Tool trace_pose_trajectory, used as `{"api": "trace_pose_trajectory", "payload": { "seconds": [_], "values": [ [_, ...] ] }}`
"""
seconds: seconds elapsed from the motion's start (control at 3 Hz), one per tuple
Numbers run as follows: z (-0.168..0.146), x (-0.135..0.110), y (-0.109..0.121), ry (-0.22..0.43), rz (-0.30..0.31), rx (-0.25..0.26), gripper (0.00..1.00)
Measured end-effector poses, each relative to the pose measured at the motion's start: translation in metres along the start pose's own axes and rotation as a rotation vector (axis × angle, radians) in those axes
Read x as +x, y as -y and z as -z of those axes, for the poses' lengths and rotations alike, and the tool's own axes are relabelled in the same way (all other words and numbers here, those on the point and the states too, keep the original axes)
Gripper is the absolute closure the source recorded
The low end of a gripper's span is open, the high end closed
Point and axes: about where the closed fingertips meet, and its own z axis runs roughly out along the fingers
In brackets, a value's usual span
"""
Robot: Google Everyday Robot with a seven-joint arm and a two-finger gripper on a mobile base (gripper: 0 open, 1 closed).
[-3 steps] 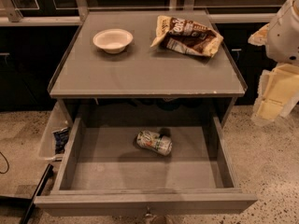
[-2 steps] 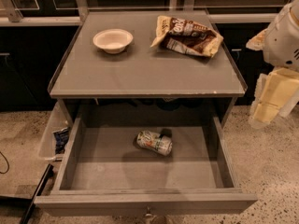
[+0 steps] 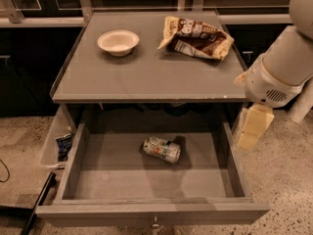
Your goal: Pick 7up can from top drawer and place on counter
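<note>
The 7up can (image 3: 162,149) lies on its side on the flat bottom of the open top drawer (image 3: 146,209), near the middle. The grey counter (image 3: 146,75) is directly above the drawer. My gripper (image 3: 250,133) hangs from the white arm at the right. It is just outside the drawer's right wall, above floor level and to the right of the can, holding nothing that I can see.
A cream bowl (image 3: 118,42) stands on the counter's back left. A brown and cream chip bag (image 3: 195,37) lies at its back right. A small packet (image 3: 63,146) sits in a clear bin left of the drawer. Dark cabinets stand behind, and a speckled floor surrounds the unit.
My arm and gripper have moved left and down, closer to the drawer's right side. The can, bowl and bag have not moved.
</note>
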Motion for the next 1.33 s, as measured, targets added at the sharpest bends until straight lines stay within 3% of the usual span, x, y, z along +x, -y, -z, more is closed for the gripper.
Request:
{"api": "trace_pose_trajectory", "payload": {
  "seconds": [0.33,0.67,1.0,1.33],
  "values": [
    [-0.045,-0.004,-0.003,0.010,0.031,-0.027,0.00],
    [-0.045,-0.004,-0.003,0.010,0.031,-0.027,0.00],
    [-0.072,-0.007,-0.011,0.070,0.006,-0.072,0.00],
    [-0.120,-0.015,-0.025,0.171,-0.022,-0.118,0.00]
  ]
}}
